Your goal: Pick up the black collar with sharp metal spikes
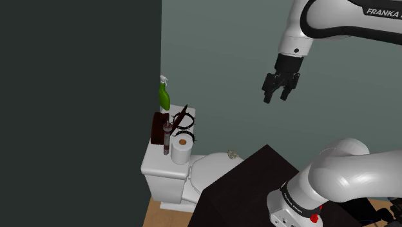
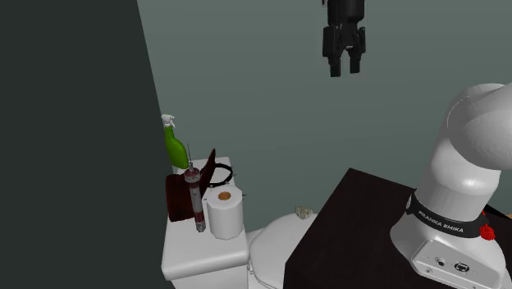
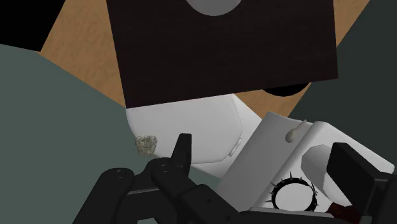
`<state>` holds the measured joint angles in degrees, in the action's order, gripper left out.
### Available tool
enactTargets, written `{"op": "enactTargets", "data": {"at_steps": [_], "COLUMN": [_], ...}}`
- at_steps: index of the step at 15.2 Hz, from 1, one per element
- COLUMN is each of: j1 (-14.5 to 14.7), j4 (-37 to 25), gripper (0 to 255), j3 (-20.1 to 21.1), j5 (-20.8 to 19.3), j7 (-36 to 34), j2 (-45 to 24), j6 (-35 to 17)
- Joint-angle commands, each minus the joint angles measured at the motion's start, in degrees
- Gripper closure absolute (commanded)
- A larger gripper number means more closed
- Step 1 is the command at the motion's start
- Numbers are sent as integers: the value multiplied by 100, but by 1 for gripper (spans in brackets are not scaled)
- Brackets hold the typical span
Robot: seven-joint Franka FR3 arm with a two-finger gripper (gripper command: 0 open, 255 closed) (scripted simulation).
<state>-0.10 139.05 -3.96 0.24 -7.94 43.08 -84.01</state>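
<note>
toilet tank – spiked collar on top, grey-green wall, wood floor

We see a white toilet tank against a grey-green wall. On its top stand a green spray bottle, a dark brown block, a slim syringe-like tool upright just beside the block, and a white paper roll on the side toward the toilet lid. We note a small beige lump on that lid. The floor is wood-toned.
</note>
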Motion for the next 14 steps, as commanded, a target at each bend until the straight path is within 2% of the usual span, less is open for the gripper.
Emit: {"op": "enactTargets", "data": {"at_steps": [1,8,14], "j1": [0,53,111], "j4": [0,347,301], "gripper": [0,0,0], "j3": [0,-21,-45], "j5": [0,34,101], "j7": [0,30,80], "j2": [0,-1019,-2161], "j6": [0,-1555,-2812]}}
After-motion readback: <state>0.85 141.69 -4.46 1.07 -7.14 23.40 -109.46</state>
